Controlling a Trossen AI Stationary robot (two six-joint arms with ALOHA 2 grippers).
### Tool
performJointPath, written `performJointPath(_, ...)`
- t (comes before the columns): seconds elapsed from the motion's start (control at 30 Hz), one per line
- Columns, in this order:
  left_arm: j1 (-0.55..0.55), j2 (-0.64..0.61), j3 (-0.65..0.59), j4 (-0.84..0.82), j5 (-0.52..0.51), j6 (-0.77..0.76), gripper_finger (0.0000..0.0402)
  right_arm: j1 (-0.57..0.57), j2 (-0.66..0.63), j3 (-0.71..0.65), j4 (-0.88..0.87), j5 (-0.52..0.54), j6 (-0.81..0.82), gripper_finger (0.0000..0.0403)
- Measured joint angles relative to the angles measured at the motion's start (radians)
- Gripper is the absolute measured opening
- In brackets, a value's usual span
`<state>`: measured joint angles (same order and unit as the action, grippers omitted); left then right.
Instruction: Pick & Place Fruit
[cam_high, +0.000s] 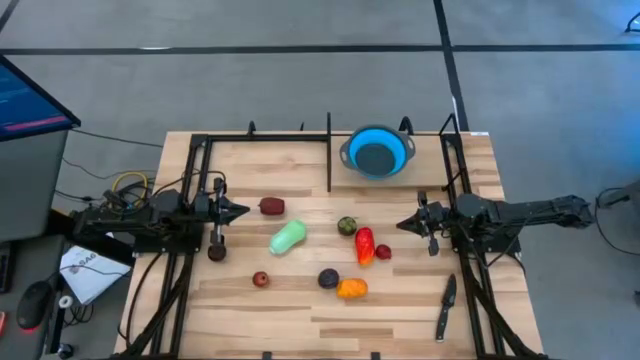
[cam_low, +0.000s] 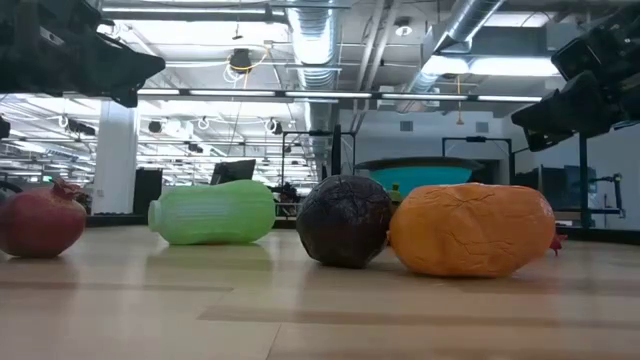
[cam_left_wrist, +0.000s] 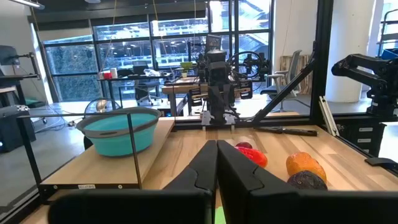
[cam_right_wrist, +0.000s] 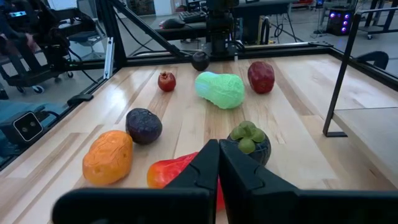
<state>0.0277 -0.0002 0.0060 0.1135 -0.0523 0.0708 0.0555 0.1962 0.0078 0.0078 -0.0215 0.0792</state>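
The toy fruit lies on the wooden table between my two arms. The pale green oblong piece (cam_high: 287, 237) rests on its side, with a maroon piece (cam_high: 271, 206) beyond it. The olive-green piece (cam_high: 346, 226), the red pepper (cam_high: 365, 245) and a small red piece (cam_high: 383, 252) lie right of the middle. The dark purple piece (cam_high: 328, 278) and the orange one (cam_high: 351, 289) sit nearer the front, touching each other in the low view. My left gripper (cam_high: 240, 210) is shut and hovers left of the maroon piece. My right gripper (cam_high: 403, 225) is shut, right of the pepper.
A round blue bowl (cam_high: 377, 151) sits at the far edge, right of a thin upright post (cam_high: 329, 150). A black knife (cam_high: 446, 305) lies near the front right. Another small red piece (cam_high: 260, 279) and a dark ball (cam_high: 217, 252) lie front left. Black frame rails run along both sides.
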Motion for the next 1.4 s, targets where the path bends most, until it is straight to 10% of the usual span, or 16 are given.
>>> performJointPath(0.37,0.000,0.000,0.000,0.000,0.000,0.000,0.0003,-0.023,0.000,0.000,0.051,0.000,-0.057,0.0006)
performJointPath(0.67,0.000,0.001,0.000,0.000,0.000,0.000,0.0003,-0.019,0.000,0.000,0.337,0.053,0.407,0.0006)
performJointPath(0.83,0.000,0.002,0.000,0.004,0.000,0.000,0.0003,0.040,0.051,0.016,0.491,0.081,0.408,0.0006)
performJointPath(1.1,0.000,0.002,0.000,0.010,0.000,0.000,0.0003,0.191,0.363,0.323,0.061,0.260,0.360,0.0006)
performJointPath(1.4,0.000,0.005,0.000,0.013,0.000,0.000,0.0003,0.223,0.704,0.668,-0.615,0.138,0.694,0.0059)
